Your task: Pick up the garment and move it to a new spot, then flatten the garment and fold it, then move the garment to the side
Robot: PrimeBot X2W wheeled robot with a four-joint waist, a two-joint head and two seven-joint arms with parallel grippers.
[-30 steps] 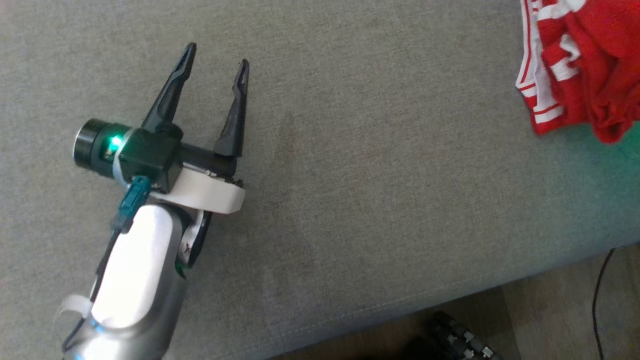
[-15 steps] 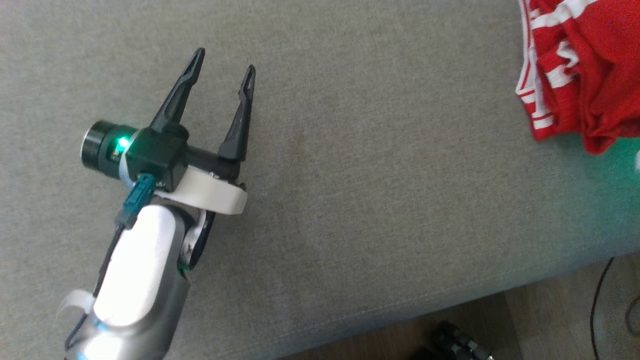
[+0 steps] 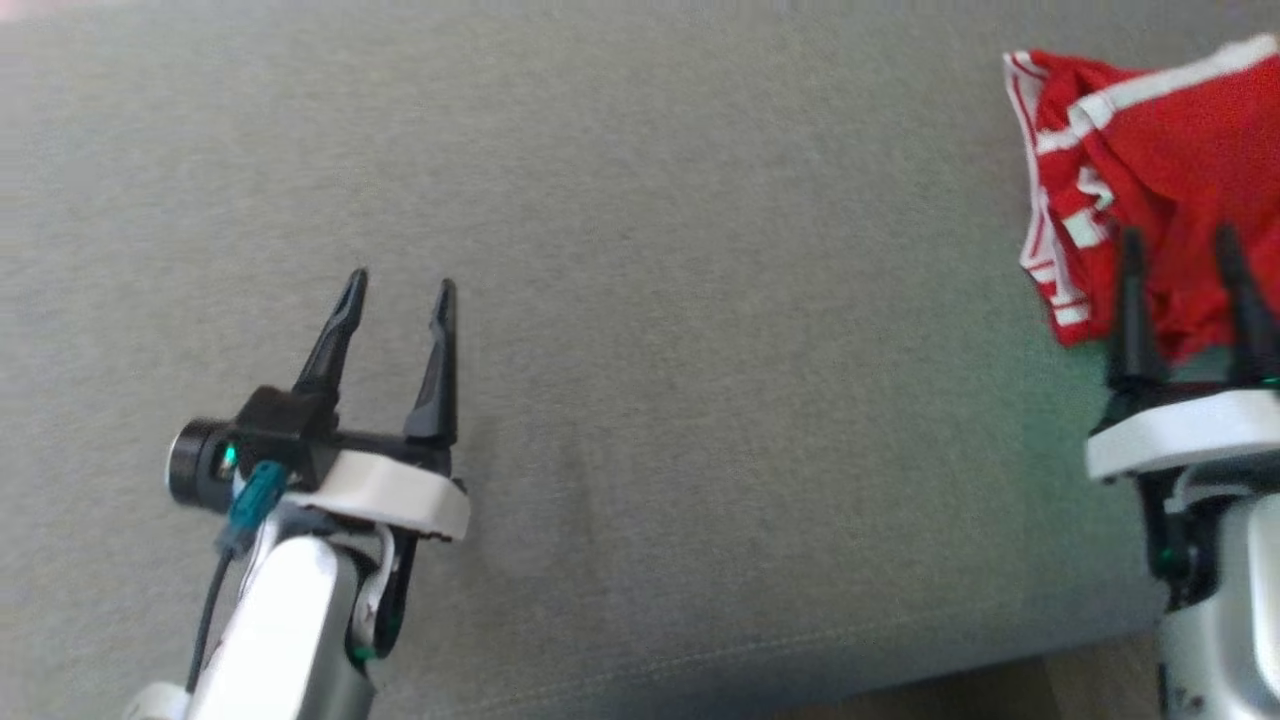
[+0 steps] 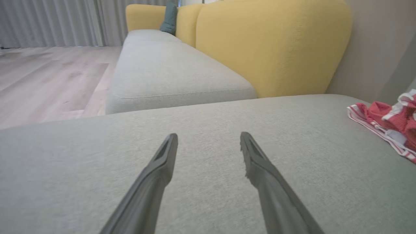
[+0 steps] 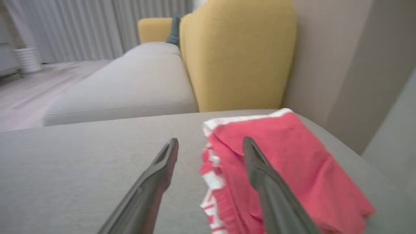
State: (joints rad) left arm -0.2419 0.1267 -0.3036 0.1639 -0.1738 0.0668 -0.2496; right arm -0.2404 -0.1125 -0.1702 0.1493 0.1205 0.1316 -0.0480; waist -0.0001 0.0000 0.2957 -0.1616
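Observation:
The garment (image 3: 1160, 180) is red with white stripes and lies bunched on the grey sofa seat (image 3: 700, 350) at the far right. In the right wrist view the garment (image 5: 292, 169) spreads just ahead of the fingers. My right gripper (image 3: 1180, 245) hangs open over the garment's near edge, its jaws apart with nothing between them. My left gripper (image 3: 400, 285) is open and empty above bare cushion at the left, far from the cloth. From the left wrist, the garment (image 4: 390, 123) shows at the right edge.
Yellow backrests (image 4: 269, 45) rise behind the seat, with a second grey seat cushion (image 4: 169, 71) beyond. A beige wall (image 5: 341, 65) stands to the right. Wood floor (image 4: 48, 74) lies past the sofa, and the seat's front edge (image 3: 800, 650) runs near the bottom.
The head camera has shifted, bringing the right gripper into view at the garment's near edge. The garment lies released on the seat. The left gripper stays open.

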